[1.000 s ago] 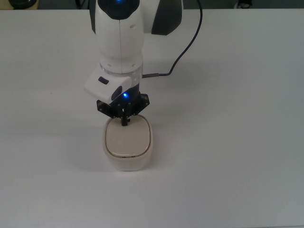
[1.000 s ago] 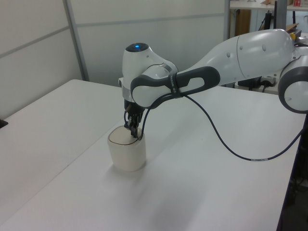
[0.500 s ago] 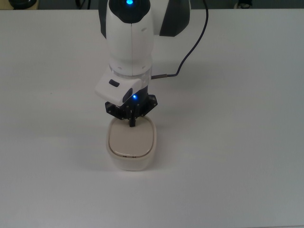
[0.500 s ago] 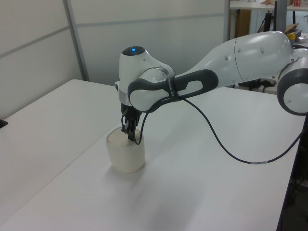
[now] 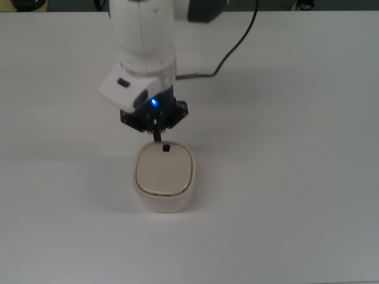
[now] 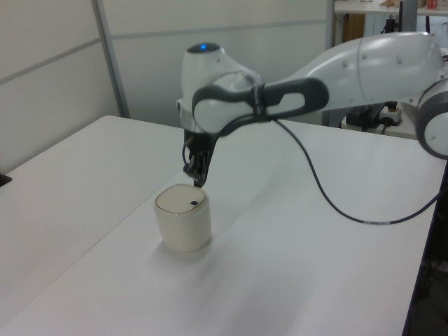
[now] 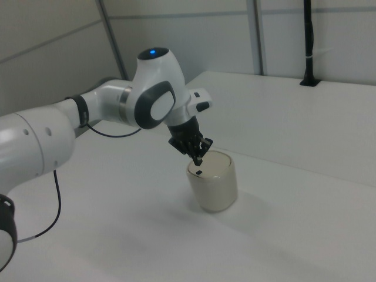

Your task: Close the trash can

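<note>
**Lid down, gripper clear above the knob**

The bin (image 5: 164,177) sits on the white table (image 5: 296,177) just below the top view's centre, and left of centre in the left view. Its lid (image 5: 164,169) lies flat and flush on the rim, with the black knob (image 5: 166,148) at the edge nearest the arm. The gripper (image 5: 157,138) hangs just above that knob, not touching it, fingers pressed together and holding nothing. A black cable (image 5: 237,47) hangs from the arm above the table.

Trash can (image 7: 212,187) lidded; jaws (image 7: 198,158) closed together, just above knob (image 7: 199,173).
</note>
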Controlling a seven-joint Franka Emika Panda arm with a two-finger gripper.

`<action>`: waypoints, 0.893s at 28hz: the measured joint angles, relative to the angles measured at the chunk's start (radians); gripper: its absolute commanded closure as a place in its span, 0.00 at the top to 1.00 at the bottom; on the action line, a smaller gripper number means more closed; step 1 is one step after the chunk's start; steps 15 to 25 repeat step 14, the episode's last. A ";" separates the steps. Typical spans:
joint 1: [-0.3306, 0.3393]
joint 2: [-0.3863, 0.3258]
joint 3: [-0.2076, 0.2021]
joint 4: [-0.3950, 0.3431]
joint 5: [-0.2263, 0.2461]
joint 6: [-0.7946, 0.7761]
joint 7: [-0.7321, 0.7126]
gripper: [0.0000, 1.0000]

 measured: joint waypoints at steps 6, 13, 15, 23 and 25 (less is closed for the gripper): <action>-0.007 -0.091 -0.010 0.001 0.001 -0.168 0.016 0.24; -0.007 -0.165 -0.027 0.001 0.001 -0.299 0.018 1.00; -0.007 -0.172 -0.028 0.001 0.001 -0.313 0.018 1.00; -0.007 -0.172 -0.028 0.001 0.001 -0.313 0.018 1.00; -0.007 -0.172 -0.028 0.001 0.001 -0.313 0.018 1.00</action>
